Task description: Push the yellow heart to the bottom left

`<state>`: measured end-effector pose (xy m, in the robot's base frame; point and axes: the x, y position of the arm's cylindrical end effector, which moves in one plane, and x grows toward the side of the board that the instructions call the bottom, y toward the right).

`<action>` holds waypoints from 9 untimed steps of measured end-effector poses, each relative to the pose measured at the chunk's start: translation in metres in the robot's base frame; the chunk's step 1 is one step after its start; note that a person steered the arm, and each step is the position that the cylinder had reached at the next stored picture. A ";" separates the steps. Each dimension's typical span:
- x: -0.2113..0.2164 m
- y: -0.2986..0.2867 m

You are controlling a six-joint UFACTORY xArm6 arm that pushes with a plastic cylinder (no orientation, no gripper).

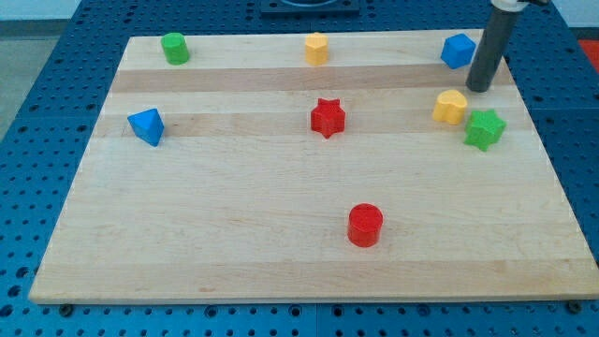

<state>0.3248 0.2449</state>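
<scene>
The yellow heart (450, 107) lies on the wooden board (234, 253) at the view's right, upper part. My tip (479, 89) stands just up and to the right of it, a small gap apart. A green star (485, 129) sits right beside the heart, down and to its right. A blue block (458, 51) lies just left of the rod, above the heart.
A yellow block (316, 48) sits at the top centre, a green cylinder (174, 48) at the top left, a blue block (147, 125) at the left, a red star (328, 118) in the centre, a red cylinder (365, 226) below centre.
</scene>
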 end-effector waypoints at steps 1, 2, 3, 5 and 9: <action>0.013 0.003; 0.031 0.003; 0.035 0.001; 0.035 -0.070; 0.048 -0.121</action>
<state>0.3729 0.1236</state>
